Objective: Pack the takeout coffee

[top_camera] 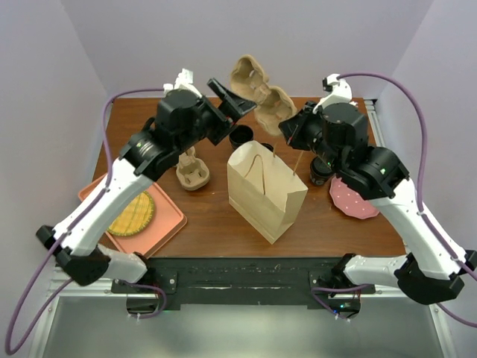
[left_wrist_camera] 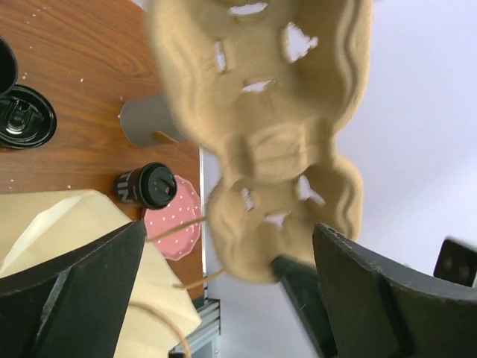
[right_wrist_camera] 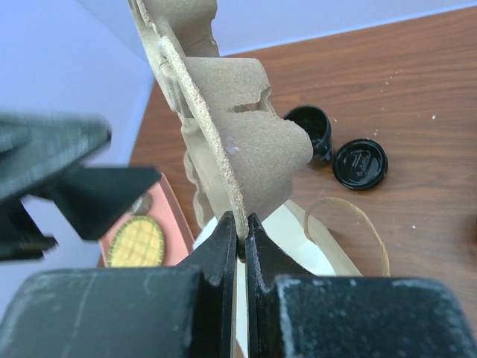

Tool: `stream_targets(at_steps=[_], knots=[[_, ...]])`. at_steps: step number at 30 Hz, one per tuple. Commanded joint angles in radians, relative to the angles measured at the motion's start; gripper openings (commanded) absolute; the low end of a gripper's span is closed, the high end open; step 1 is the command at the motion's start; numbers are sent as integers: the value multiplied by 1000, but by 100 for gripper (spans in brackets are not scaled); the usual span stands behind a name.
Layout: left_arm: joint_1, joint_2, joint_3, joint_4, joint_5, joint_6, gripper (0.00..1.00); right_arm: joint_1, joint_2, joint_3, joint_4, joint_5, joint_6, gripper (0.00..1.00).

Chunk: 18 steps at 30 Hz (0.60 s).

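Right claw clamps the rim of the cup carrier, likely for lowering into the paper bag below; left claw gapes empty.

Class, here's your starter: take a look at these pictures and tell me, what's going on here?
The right gripper has its jaws pinched on the rim of a pulp cup carrier, holding it up in the air. The left gripper sits at the carrier with jaws wide open, gripping nothing. The takeout coffee stands on the table by a pink plate, not yet in the paper bag.
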State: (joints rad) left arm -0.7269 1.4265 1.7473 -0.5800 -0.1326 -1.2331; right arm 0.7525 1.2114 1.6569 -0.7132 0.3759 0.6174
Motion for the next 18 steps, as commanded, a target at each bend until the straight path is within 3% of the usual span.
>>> stream_targets(at_steps=[1, 8, 11, 14, 16, 18], knots=[[4, -194, -219, 234, 39, 70, 100, 1, 5, 107, -58, 11, 48, 0], [167, -359, -462, 333, 276, 201, 100, 1, 22, 277, -282, -21, 94, 0], [184, -379, -496, 359, 255, 293, 100, 1, 17, 334, -396, -44, 111, 0], [193, -403, -557, 498, 255, 400, 100, 2, 23, 389, -509, -95, 120, 0], [211, -361, -534, 510, 292, 507, 100, 2, 45, 454, -612, -147, 142, 0], [222, -266, -427, 366, 310, 587, 95, 2, 43, 483, -661, -195, 159, 0]])
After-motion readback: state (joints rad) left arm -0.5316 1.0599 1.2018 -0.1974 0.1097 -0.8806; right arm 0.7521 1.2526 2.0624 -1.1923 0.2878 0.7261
